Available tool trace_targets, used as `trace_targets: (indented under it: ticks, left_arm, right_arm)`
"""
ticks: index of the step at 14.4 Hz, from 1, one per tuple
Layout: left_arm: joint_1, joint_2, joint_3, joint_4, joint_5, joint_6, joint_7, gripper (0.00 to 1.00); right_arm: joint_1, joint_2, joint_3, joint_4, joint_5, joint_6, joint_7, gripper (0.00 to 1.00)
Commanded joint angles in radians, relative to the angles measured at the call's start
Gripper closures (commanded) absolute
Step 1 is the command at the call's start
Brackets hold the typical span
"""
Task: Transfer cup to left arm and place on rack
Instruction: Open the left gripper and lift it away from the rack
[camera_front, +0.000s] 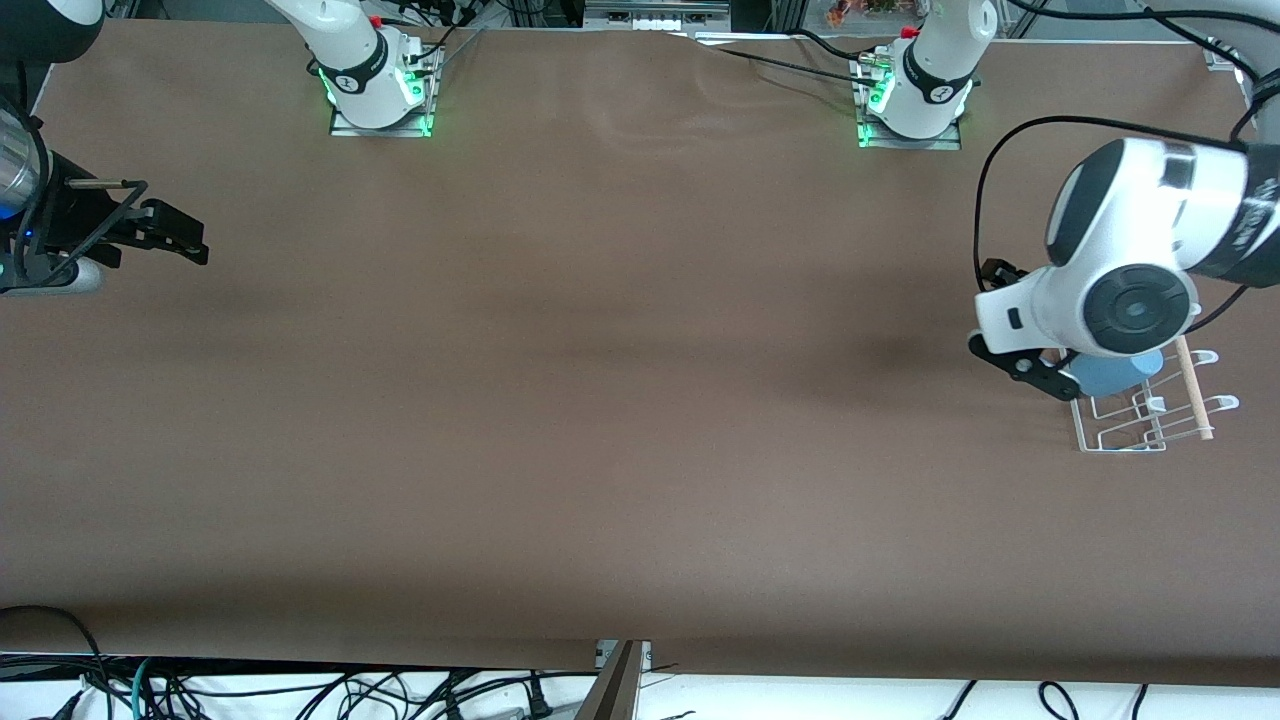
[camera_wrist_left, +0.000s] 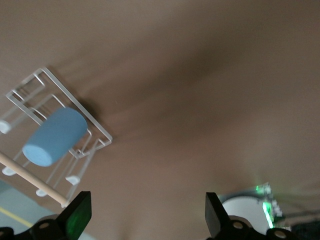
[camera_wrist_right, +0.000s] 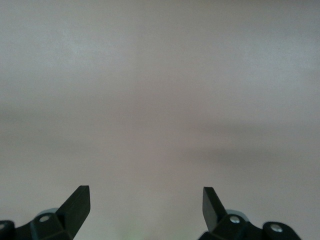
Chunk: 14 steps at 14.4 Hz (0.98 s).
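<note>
The left gripper hangs above the table beside the rack, its two black fingers spread wide with nothing between them. In the front view its wrist and forearm cover the rack's base-side edge; the forearm enters from the left arm's end of the table and bends down at a big rounded joint, so the hand points down and slightly away from the rack.

The cup lies on its side on the rack, resting across the white wires among the prongs, its flat end toward the wooden dowel that runs along the rack's edge. The gripper does not touch the cup.

The right gripper waits over the table's right-arm end, well apart from the rack. Its fingers also stand wide apart and empty, and its hand points almost straight down at the table.

The table is covered in plain brown cloth.
</note>
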Motion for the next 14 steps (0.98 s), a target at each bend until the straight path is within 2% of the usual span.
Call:
trace_targets:
  ticks: [1,4,5,7,8,9,10,11,14]
  left_arm:
    - [-0.103,-0.066,0.179,0.013,-0.140,0.098,-0.071,0.00]
    - [-0.103,-0.098,0.256,0.012,-0.288,0.120,-0.224,0.00]
    - [-0.120,-0.139,0.297,-0.028,-0.305,0.193,-0.279,0.00]
    - [-0.142,-0.257,0.331,-0.182,-0.348,0.333,-0.333,0.00]
    - [-0.169,-0.292,0.334,-0.215,-0.336,0.349,-0.326,0.00]
    - [-0.225,-0.308,0.371,-0.220,-0.299,0.349,-0.329,0.00]
    - [-0.281,-0.322,0.411,-0.218,-0.223,0.349,-0.324,0.00]
    - [-0.292,-0.336,0.412,-0.218,-0.187,0.349,-0.324,0.00]
    - [-0.280,-0.348,0.412,-0.250,-0.283,0.346,-0.326,0.00]
  right_arm:
    - [-0.010,0.011,0.007,0.025,0.003,-0.005,-0.010,0.01]
    - [-0.010,0.010,0.007,0.025,0.003,-0.005,-0.010,0.01]
    - [-0.010,0.010,0.007,0.025,0.003,-0.005,-0.010,0.01]
    - [-0.009,0.010,0.007,0.025,0.001,-0.005,-0.010,0.01]
    - [-0.009,0.011,0.007,0.025,0.001,-0.005,-0.011,0.01]
    - [-0.010,0.011,0.007,0.025,0.001,-0.005,-0.010,0.01]
    - [-0.010,0.011,0.007,0.025,0.001,-0.005,-0.011,0.01]
    - [-0.010,0.010,0.007,0.025,0.001,-0.005,-0.010,0.01]
    - [-0.010,0.010,0.007,0.025,0.004,-0.005,-0.010,0.01]
